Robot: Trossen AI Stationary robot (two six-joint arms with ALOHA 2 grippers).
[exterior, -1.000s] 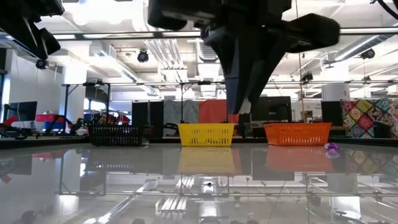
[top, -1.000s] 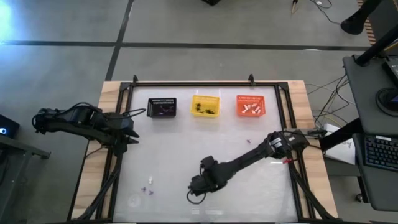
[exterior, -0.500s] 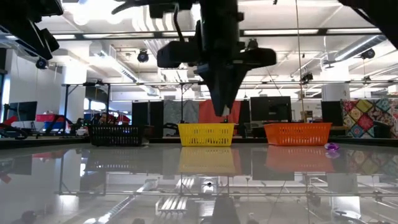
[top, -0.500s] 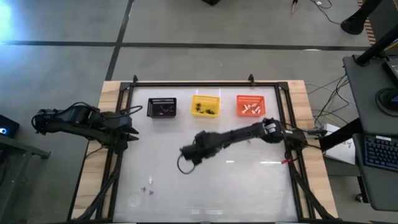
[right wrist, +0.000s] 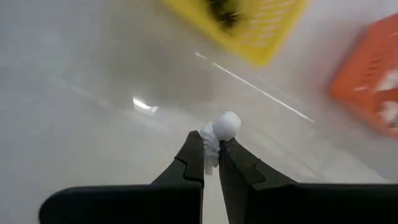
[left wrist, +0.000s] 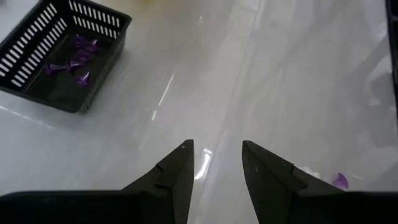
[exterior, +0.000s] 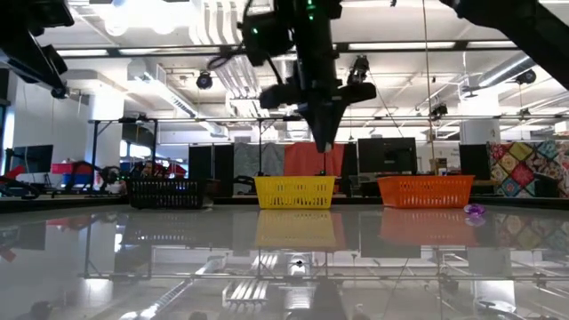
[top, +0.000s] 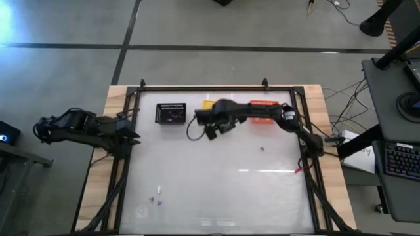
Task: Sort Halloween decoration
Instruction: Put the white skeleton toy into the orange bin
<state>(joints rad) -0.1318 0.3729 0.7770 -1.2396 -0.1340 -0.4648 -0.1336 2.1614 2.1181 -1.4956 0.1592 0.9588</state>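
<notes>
We see the right gripper (top: 211, 133) stretched toward eleven o'clock, jaws pinched together; the left gripper (top: 133, 138) waits at nine o'clock, jaws parted.

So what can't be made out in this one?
- Shape of the white trinket in the right gripper: half hidden by the fingers in the right wrist view.
- Yellow basket: mostly covered by the right arm in the high view, blurred in the wrist view.
- Trinkets on the table: too small to identify.
</notes>
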